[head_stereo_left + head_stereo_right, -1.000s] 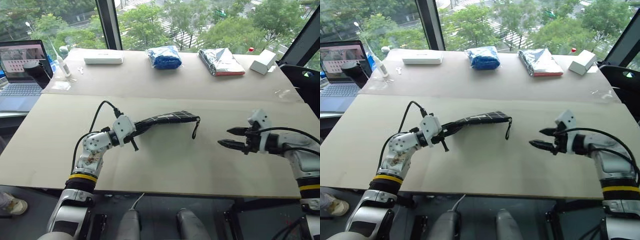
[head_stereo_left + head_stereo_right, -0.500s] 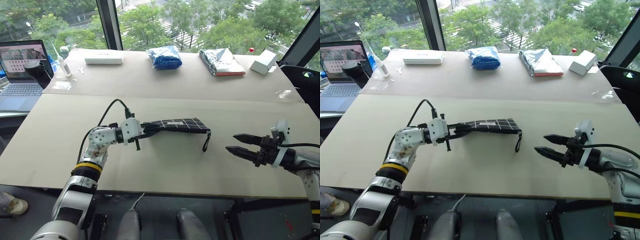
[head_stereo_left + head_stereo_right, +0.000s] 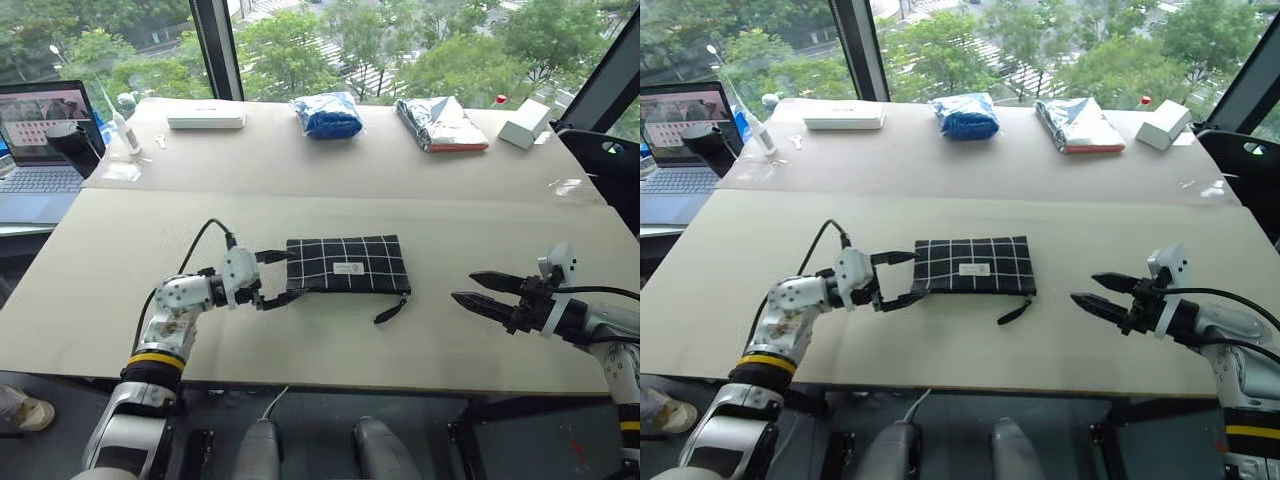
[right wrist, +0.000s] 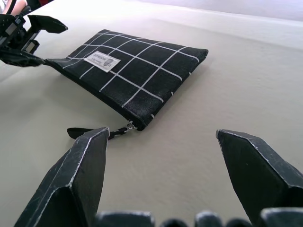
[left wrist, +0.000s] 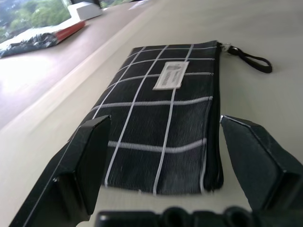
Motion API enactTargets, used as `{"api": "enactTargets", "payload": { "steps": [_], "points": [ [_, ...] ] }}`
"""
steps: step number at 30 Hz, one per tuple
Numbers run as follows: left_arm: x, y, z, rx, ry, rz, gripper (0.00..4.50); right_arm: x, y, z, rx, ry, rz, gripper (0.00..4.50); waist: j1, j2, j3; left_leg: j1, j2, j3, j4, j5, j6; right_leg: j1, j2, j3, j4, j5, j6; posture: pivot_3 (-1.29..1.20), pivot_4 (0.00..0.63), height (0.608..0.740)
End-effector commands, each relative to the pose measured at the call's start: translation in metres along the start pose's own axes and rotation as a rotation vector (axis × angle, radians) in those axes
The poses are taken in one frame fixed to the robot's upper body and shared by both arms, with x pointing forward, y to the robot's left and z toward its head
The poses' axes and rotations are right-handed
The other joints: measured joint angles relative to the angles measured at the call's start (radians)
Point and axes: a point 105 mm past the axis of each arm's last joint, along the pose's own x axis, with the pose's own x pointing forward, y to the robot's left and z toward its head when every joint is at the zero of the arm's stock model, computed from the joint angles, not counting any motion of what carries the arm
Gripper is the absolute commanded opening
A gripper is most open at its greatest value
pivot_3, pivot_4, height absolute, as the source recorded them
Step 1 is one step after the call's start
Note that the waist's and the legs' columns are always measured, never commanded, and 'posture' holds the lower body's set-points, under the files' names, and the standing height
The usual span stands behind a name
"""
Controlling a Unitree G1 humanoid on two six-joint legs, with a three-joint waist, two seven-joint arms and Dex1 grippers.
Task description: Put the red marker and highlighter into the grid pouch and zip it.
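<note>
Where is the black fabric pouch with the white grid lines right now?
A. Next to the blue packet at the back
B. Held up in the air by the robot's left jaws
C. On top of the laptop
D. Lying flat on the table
D: the black fabric grid pouch lies flat on the beige table, and the left gripper stands open at its end, not holding it.

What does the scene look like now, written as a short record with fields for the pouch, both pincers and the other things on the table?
pouch: flat black fabric grid pouch with white lines, lying flat on the beige table, label up, strap toward the near edge
left pincer: open, fingers either side of the pouch's end
right pincer: open, apart from the pouch, holding nothing
far side: blue crinkled packet, silver packet, white box
</note>
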Motion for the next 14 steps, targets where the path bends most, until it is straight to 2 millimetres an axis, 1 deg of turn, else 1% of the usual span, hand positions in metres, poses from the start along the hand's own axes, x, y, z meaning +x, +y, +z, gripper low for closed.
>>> {"api": "enactTargets", "payload": {
  "steps": [1,2,3,4,5,7,10,14],
  "points": [
    [-0.012,0.007,0.02,-0.09,-0.023,0.065,3.99,-0.004,-0.005,0.012,-0.06,-0.015,-0.01,4.02,0.006,0.0,0.0,0.0,0.0,0.0,0.0,0.0,0.0,0.0,0.0,0.0,0.0,0.0,0.001,0.0,0.15,0.74],
    [-0.015,0.006,0.021,-0.118,-0.014,0.078,3.99,-0.004,-0.006,0.013,-0.061,-0.014,-0.011,4.02,0.008,0.0,0.0,0.0,0.0,0.0,0.0,0.0,0.0,0.0,0.0,-0.001,0.0,-0.001,0.002,0.0,0.15,0.74],
    [-0.029,0.011,0.021,-0.153,-0.012,0.163,3.99,-0.004,-0.008,0.013,-0.063,-0.011,-0.012,4.02,0.008,0.0,0.0,0.0,0.0,0.0,0.0,0.0,0.0,0.001,0.0,-0.001,0.0,-0.002,0.003,0.0,0.15,0.74],
    [-0.049,0.017,0.018,-0.195,0.02,0.269,3.99,-0.003,-0.011,0.014,-0.064,-0.007,-0.013,4.02,0.004,0.0,0.0,0.0,0.0,0.0,0.001,0.0,0.0,0.001,0.0,-0.001,0.0,-0.002,0.004,0.0,0.15,0.74],
    [-0.064,0.02,0.016,-0.22,0.046,0.342,3.99,-0.002,-0.013,0.014,-0.064,-0.005,-0.013,4.02,-0.003,0.0,0.0,0.0,0.0,0.0,0.001,0.0,0.0,0.001,0.0,0.0,-0.001,-0.002,0.003,0.0,0.15,0.74],
    [-0.085,0.022,0.022,-0.259,0.018,0.417,3.99,-0.003,-0.017,0.013,-0.05,-0.005,-0.015,4.02,-0.014,0.0,0.0,0.0,0.002,0.0,0.0,0.0,0.0,0.0,0.0,-0.001,-0.001,-0.002,0.003,0.0,0.15,0.74],
    [-0.1,0.025,0.024,-0.267,0.01,0.497,3.99,-0.002,-0.022,0.009,-0.041,0.003,-0.019,4.02,-0.01,0.0,0.0,0.001,0.002,0.0,-0.001,0.0,0.0,0.0,0.0,-0.002,0.001,-0.003,0.001,0.0,0.15,0.74],
    [-0.109,0.021,0.023,-0.276,0.009,0.544,3.99,0.002,-0.025,0.007,-0.034,0.004,-0.016,4.02,-0.004,0.0,0.0,0.001,0.001,0.0,0.0,0.0,0.0,0.001,0.0,-0.002,0.0,-0.003,0.001,0.0,0.15,0.74]
  ]
}}
